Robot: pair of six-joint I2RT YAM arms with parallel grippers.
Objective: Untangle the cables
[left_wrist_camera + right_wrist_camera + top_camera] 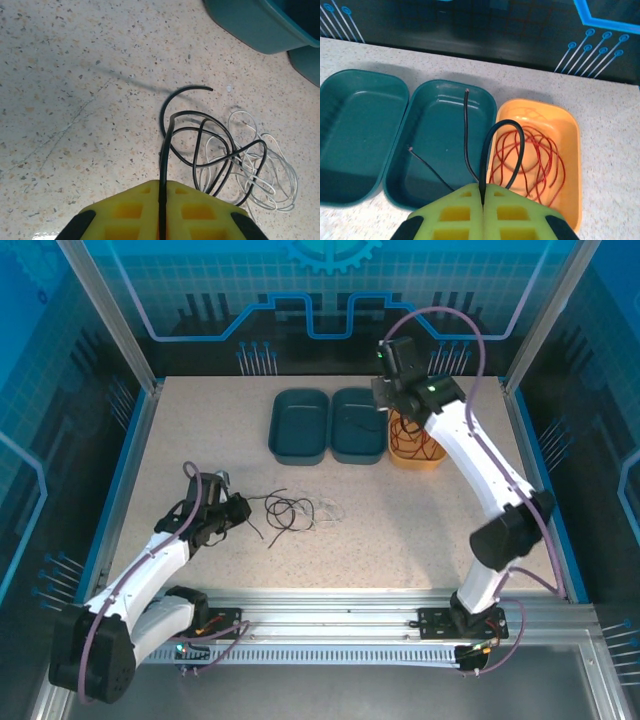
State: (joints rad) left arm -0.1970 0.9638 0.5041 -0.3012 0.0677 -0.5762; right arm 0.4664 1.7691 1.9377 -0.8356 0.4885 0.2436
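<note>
Two arms: both are over the speckled table [200, 430]. The left one is low at the near left, and the right one reaches to the bins at the far side.
Left gripper [162, 189]: its yellow fingers are pressed together and pinch the black cable [212, 145]. In the top view this gripper [240, 510] is close above the table, just left of the loose coils.
Black cable: from the pinch it runs forward, then lies in several open loops on the table, near the middle.
White cable [267, 175]: thin loops lie flat on the table, just right of the black loops. The two cables cross each other where they meet.
Left teal bin [360, 125]: it stands at the far side, just beside the middle bin.
Middle teal bin [435, 125]: two loose ends of the second black cable [505, 122] hang over it.
Second black cable: it makes a short arch above the fingers, over the edge between the middle and orange bins.
Right gripper [483, 187]: its yellow-green fingers are closed tight, with the second black cable clamped between them. In the top view this gripper [392, 412] is above the bins.
Orange bin [570, 130]: it is the rightmost bin, just beside the middle one.
Red cable [540, 160]: it is coiled inside the orange bin.
</note>
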